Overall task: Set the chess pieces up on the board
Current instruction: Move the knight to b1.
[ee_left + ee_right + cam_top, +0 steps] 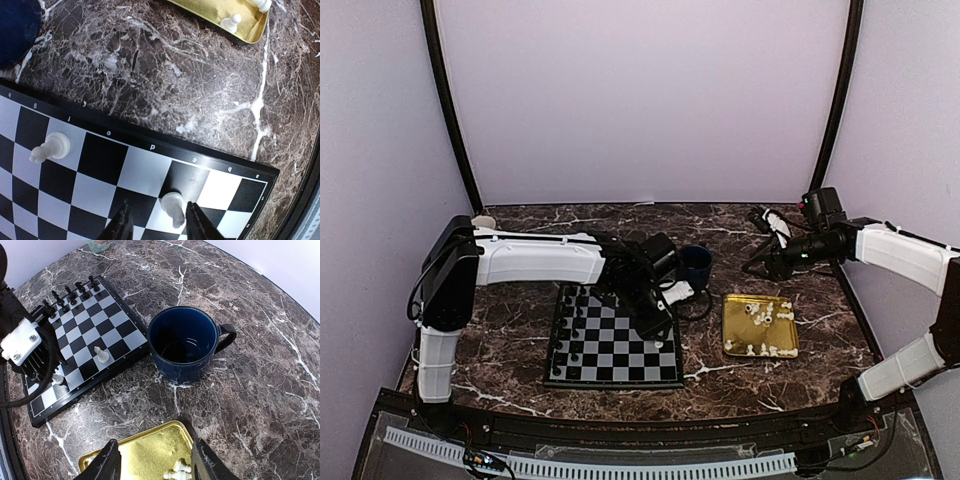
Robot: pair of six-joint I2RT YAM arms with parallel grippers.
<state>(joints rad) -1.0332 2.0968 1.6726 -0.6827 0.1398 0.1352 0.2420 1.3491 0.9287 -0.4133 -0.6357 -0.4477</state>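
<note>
The board [613, 345] lies left of centre, with black pieces [565, 325] lined along its left side. My left gripper [656, 322] hangs low over the board's right edge. In the left wrist view its jaws [157, 206] stand apart around one upright white chess piece [174, 206], which sits close to the right finger [196, 222] with a gap to the left one. Another white piece [50, 146] stands a few squares away. My right gripper [156, 465] is open and empty above the gold tray [145, 447], where several white pieces [177, 471] lie.
A dark blue mug [696, 266] stands between the board and the gold tray [728, 322]. A small pale object [483, 221] sits at the far left corner. The marble table ends at the black frame along the near edge.
</note>
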